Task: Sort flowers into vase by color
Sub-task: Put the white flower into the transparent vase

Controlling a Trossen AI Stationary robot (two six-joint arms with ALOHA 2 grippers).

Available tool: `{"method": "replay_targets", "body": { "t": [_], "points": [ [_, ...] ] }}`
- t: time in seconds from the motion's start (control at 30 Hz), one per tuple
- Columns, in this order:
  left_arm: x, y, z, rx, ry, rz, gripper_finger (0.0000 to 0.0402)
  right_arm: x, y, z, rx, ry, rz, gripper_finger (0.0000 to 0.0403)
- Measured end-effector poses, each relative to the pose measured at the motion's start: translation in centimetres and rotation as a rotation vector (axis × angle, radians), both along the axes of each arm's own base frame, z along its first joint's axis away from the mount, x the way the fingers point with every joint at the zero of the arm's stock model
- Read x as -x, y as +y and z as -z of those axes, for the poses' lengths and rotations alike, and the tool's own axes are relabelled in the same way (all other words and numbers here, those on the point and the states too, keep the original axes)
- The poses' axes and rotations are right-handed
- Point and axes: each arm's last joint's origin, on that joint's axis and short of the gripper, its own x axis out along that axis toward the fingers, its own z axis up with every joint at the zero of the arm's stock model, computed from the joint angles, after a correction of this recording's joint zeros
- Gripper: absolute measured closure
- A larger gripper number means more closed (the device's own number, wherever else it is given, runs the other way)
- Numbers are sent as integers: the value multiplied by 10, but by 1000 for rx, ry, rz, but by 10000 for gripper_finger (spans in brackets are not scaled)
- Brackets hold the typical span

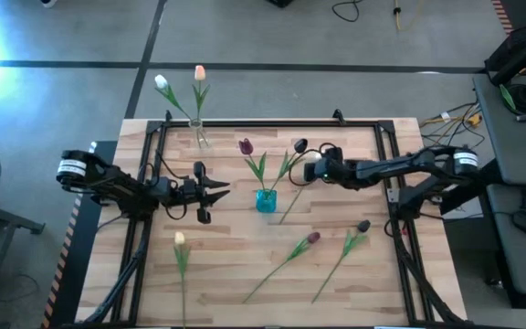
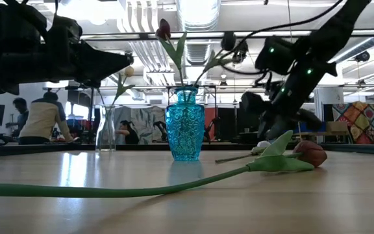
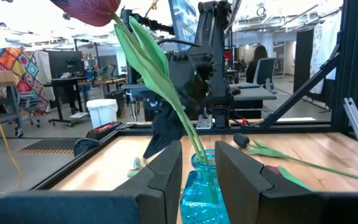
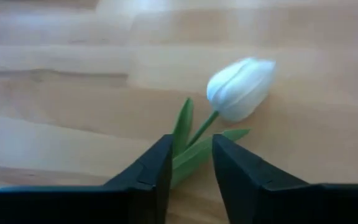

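Note:
A blue vase (image 1: 266, 200) at mid-table holds two dark purple tulips (image 1: 246, 146). A clear glass vase (image 1: 199, 135) at the far edge holds a white tulip and a peach tulip (image 1: 199, 71). A white tulip (image 4: 241, 87) lies on the table right of the blue vase, and its stem (image 1: 289, 206) shows in the high view. My right gripper (image 1: 310, 170) is open, pointing down over it. Its fingers (image 4: 151, 171) stand on either side of the stem and leaves just behind the head. My left gripper (image 1: 225, 190) is open and empty, left of the blue vase (image 3: 201, 186), facing it.
A cream tulip (image 1: 180, 239), a maroon tulip (image 1: 313, 238) and a dark tulip (image 1: 363, 226) lie on the near half of the table. A black frame (image 1: 391, 164) borders the tabletop. People sit in the room beyond the table (image 2: 41, 120).

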Motion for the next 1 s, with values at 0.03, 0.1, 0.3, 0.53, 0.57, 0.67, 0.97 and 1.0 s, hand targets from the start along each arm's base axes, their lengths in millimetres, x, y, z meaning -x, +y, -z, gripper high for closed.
{"method": "replay_targets", "body": {
  "t": [0.03,0.1,0.3,0.53,0.57,0.67,0.97,1.0],
  "points": [
    [0,0,0,5,0,1,319,-2,-1,4,-11,14,7,286],
    [0,0,0,10,-1,2,319,-7,-2,13,-24,43,16,270],
    [0,0,1,12,4,2,319,-23,-10,31,-29,94,66,257],
    [0,0,1,22,11,4,319,-32,-16,32,22,148,39,327],
    [0,0,1,27,10,5,319,-32,-16,30,27,154,27,344],
    [0,0,1,37,9,6,319,-31,-15,20,55,161,-14,384],
    [-2,-1,0,62,5,57,325,-22,8,-52,318,103,-116,389],
    [-3,-2,0,59,4,71,325,-19,13,-61,361,100,-121,390]
  ]
}}
